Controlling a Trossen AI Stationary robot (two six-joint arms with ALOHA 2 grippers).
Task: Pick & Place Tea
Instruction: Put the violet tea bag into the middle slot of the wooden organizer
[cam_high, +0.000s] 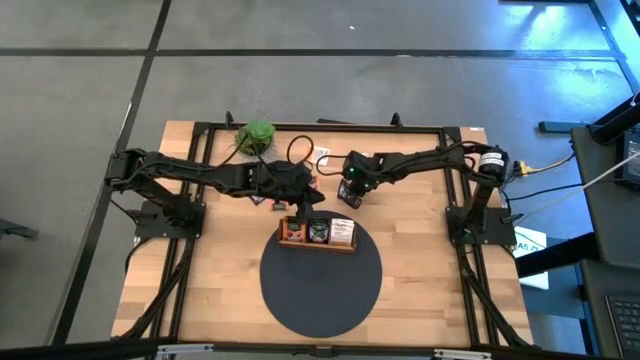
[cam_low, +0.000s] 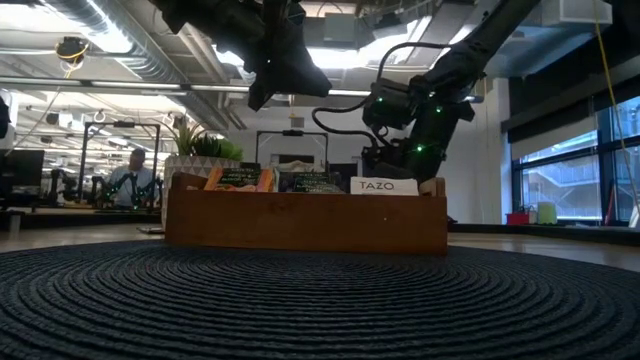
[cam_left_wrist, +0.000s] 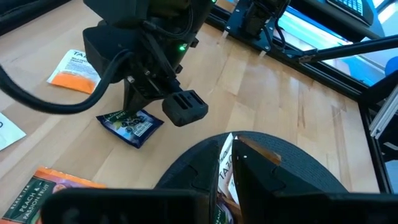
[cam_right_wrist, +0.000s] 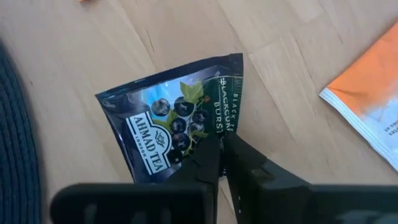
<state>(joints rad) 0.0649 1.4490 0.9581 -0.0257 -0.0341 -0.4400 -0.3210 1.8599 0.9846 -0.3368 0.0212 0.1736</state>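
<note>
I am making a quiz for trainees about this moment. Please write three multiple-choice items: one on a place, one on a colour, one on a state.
1. Where does the dark blue packet lie?
A. in the tray
B. on the bare wooden table
C. on the plant

2. What colour is the round mat?
A. dark grey
B. red
C. white

3. What is the right hand doing?
A. standing wide open in the air
B. gripping the plant
C. closed on the dark blue packet

Key: 1 B, the dark blue packet rests on the table. 2 A, the round mat is dark. 3 C, the right hand pinches its edge.
</note>
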